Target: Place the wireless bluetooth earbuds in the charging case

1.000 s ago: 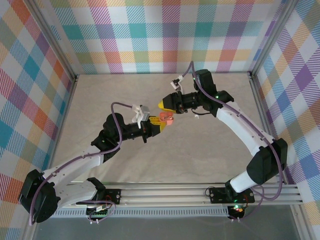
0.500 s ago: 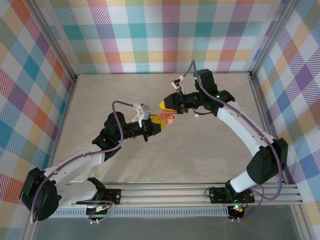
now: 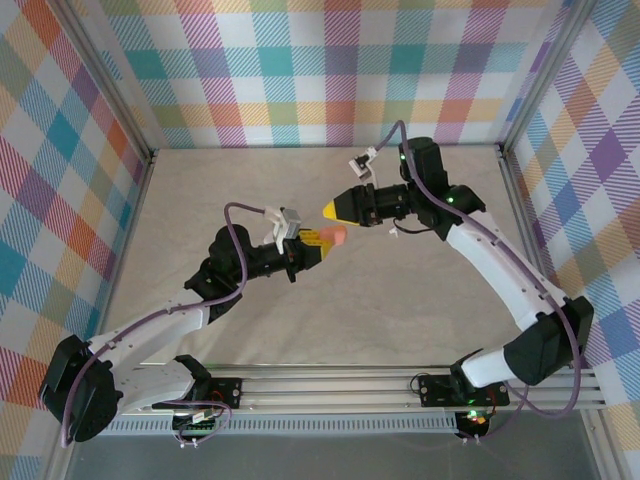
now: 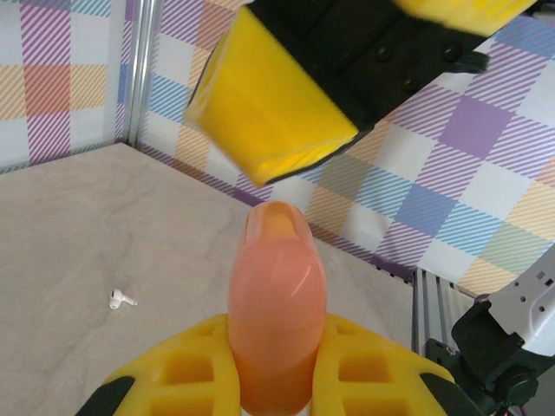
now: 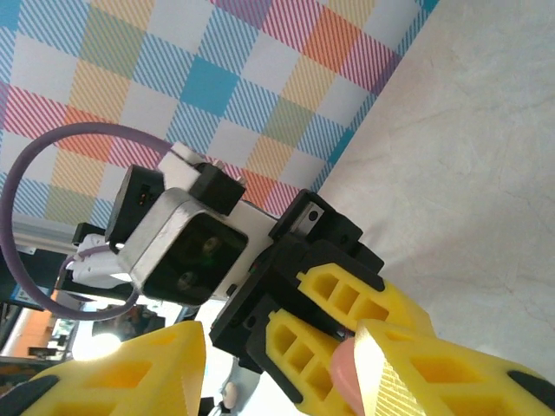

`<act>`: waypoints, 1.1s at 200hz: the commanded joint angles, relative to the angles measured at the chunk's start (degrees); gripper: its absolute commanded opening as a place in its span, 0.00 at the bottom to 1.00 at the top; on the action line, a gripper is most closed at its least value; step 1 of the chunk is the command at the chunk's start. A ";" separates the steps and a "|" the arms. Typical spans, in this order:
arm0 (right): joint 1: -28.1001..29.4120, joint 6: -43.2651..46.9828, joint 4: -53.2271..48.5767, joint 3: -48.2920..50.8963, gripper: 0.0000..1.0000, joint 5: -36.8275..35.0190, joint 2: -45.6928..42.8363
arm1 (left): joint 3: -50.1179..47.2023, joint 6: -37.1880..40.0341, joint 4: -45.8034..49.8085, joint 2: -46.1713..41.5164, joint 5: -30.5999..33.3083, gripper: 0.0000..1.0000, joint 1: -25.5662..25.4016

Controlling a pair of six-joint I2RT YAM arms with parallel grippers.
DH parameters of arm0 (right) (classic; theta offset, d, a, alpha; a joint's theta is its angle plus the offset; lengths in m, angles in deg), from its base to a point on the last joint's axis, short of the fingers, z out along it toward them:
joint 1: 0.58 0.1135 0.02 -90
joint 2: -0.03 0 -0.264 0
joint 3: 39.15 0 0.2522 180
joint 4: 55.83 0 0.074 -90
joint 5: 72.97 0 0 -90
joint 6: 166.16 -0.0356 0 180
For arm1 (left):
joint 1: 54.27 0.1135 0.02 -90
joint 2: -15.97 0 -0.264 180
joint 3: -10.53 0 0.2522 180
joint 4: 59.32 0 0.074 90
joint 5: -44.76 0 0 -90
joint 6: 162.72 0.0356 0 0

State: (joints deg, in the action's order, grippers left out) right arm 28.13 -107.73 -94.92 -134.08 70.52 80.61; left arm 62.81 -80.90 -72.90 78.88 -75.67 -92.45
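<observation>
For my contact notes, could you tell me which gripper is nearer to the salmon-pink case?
Left. The left gripper is shut on the salmon-pink case; the right gripper is open just past its free end, not touching.

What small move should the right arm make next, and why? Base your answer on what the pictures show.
Probably bring the right gripper to the free end of the pink case. Its jaws stand open with nothing seen between them, just apart from the pink case that the left gripper clamps, so closing in on the case's free end looks like the sensible step.
</observation>
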 commanded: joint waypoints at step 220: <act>-1.99 -3.37 31.94 22.72 0.58 -2.19 -8.96 | 6.91 -17.11 2.91 -3.97 -0.57 0.00 1.00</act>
State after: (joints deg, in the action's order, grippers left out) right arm 26.01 -110.12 -66.24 -112.36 65.30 70.92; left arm 67.32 -94.43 -64.52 74.18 -73.66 -91.99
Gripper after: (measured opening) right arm 0.584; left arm 0.149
